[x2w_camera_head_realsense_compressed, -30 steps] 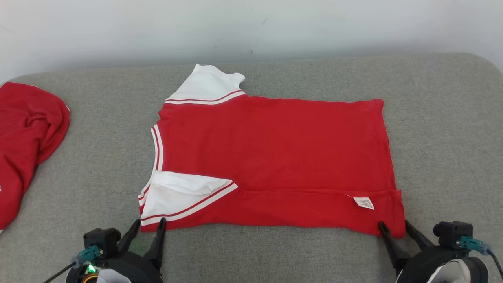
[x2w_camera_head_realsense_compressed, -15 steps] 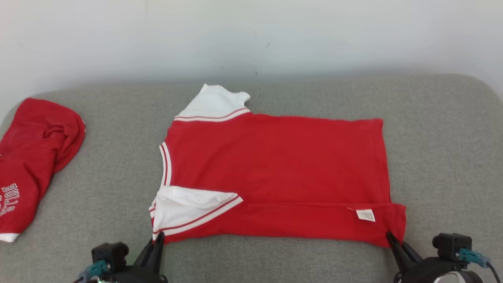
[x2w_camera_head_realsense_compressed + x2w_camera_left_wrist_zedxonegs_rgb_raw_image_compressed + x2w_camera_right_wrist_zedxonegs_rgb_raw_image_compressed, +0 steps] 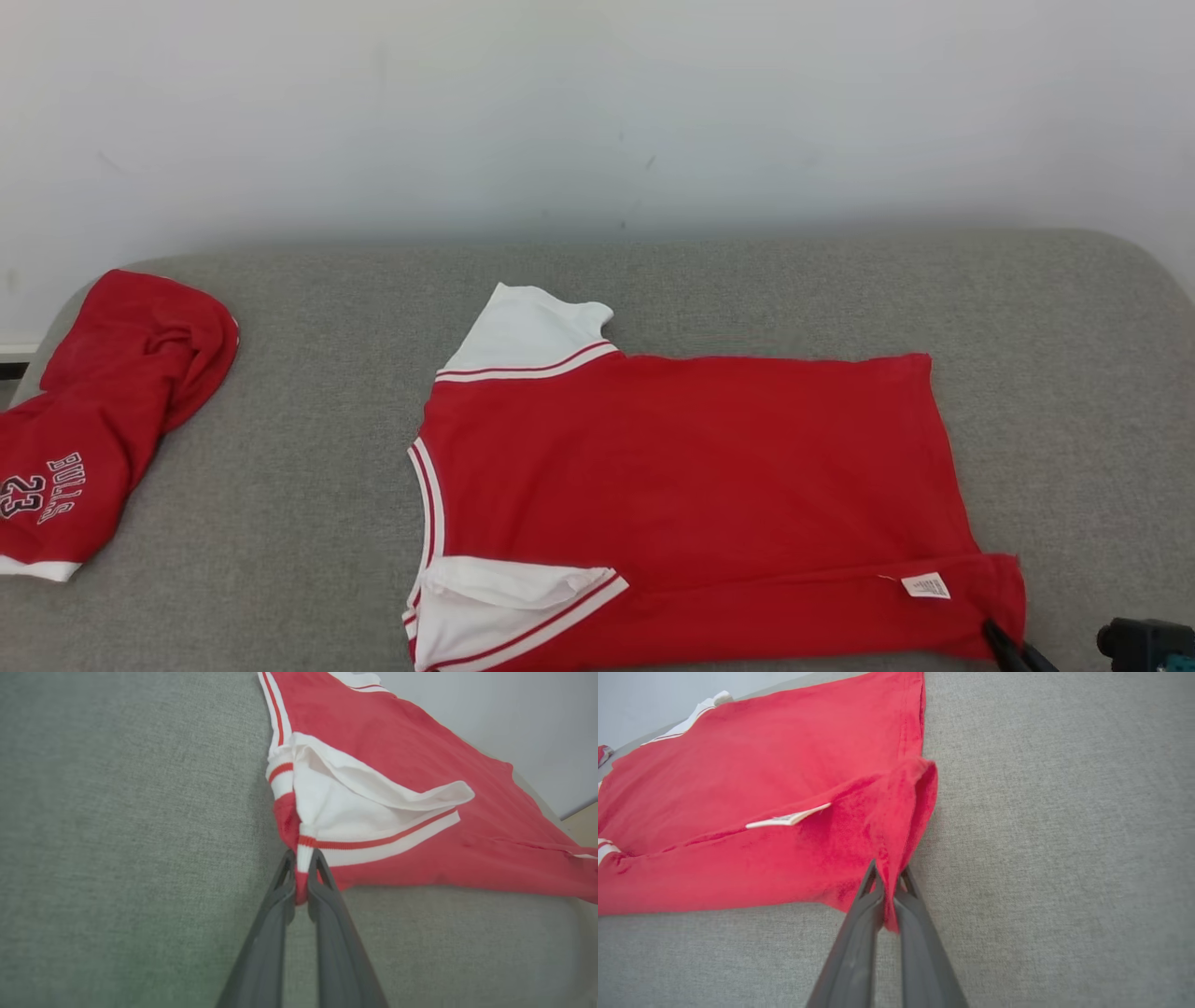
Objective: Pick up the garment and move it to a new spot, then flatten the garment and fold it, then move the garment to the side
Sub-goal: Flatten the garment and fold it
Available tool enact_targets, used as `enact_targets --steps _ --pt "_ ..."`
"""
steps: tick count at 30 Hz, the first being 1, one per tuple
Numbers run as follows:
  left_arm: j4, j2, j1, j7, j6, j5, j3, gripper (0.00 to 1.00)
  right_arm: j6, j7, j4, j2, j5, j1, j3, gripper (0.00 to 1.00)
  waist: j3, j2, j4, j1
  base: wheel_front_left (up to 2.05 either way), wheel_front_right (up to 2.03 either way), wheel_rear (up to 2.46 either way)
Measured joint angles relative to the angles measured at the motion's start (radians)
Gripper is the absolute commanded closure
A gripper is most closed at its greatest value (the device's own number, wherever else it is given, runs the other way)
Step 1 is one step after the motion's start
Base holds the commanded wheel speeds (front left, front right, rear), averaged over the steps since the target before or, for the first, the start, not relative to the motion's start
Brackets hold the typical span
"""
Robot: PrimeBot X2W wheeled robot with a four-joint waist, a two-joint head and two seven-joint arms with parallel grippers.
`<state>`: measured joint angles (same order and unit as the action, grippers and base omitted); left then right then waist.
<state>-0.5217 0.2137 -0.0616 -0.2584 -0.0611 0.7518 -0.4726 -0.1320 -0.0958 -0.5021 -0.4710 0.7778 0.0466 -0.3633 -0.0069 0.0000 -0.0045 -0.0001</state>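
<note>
The garment [image 3: 691,485] is a red shirt with white, red-striped sleeves, lying spread on the grey cushion with its near edge folded over. In the left wrist view my left gripper [image 3: 302,856] is shut on the garment [image 3: 397,765] at its near sleeve corner, cloth pinched between the fingers. The right wrist view has my right gripper [image 3: 888,870] shut on the garment [image 3: 761,774] at its near hem corner, which is lifted into a small peak beside a white label [image 3: 787,817]. In the head view my right gripper [image 3: 1004,644] sits at the bottom right, at that hem corner.
A second red garment [image 3: 103,420] with "BULLS 23" lettering lies crumpled at the left end of the grey cushion [image 3: 280,523]. A pale wall [image 3: 597,112] stands right behind the cushion. Bare cushion lies to the right of the shirt.
Both grippers have shut on the garment's near corners. The head camera has tilted up, so the whole scene sits lower in view and the left gripper has dropped out of that view.
</note>
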Motion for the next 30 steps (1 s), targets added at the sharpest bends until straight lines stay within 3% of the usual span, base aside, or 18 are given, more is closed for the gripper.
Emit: enact_targets --steps 5,6,7,8,12,19,30 --pt "0.012 -0.011 0.025 0.0 0.014 -0.001 -0.012 1.0 0.0 0.027 0.035 0.002 -0.007 -0.054 0.042 1.0 0.0 0.0 0.006 0.0 0.0 0.0 0.0" --pt "0.012 -0.014 0.026 0.0 0.017 -0.001 -0.012 1.0 0.0 0.033 0.039 0.006 -0.015 -0.058 0.049 0.61 0.001 0.0 0.005 0.0001 0.0 0.0 0.0" --pt "0.013 -0.015 0.026 0.0 0.02 -0.002 -0.011 0.58 0.0 0.034 0.043 0.011 -0.026 -0.059 0.055 0.04 0.001 0.0 0.004 0.0 0.0 0.0 0.0" --pt "0.014 -0.015 0.026 0.0 0.026 -0.006 -0.01 0.0 0.0 0.035 0.049 0.017 -0.035 -0.059 0.061 0.0 0.002 0.0 0.003 0.0 0.0 0.0 0.0" --pt "0.033 -0.017 0.026 -0.002 0.04 -0.028 0.01 0.0 0.0 0.028 0.08 0.045 -0.068 -0.059 0.089 0.0 0.001 0.0 0.0 0.0001 0.0 0.0 0.0" --pt "0.144 -0.013 0.036 -0.004 0.062 -0.113 0.143 0.0 0.0 -0.038 0.134 0.084 -0.13 -0.055 0.152 0.0 -0.012 0.0 -0.002 0.0001 0.0 0.0 0.0" --pt "0.249 -0.003 0.013 -0.004 0.043 -0.278 0.316 0.0 0.0 -0.135 0.198 0.172 -0.252 -0.018 0.21 0.0 -0.02 0.0 0.0 0.0001 0.0 0.0 0.0"
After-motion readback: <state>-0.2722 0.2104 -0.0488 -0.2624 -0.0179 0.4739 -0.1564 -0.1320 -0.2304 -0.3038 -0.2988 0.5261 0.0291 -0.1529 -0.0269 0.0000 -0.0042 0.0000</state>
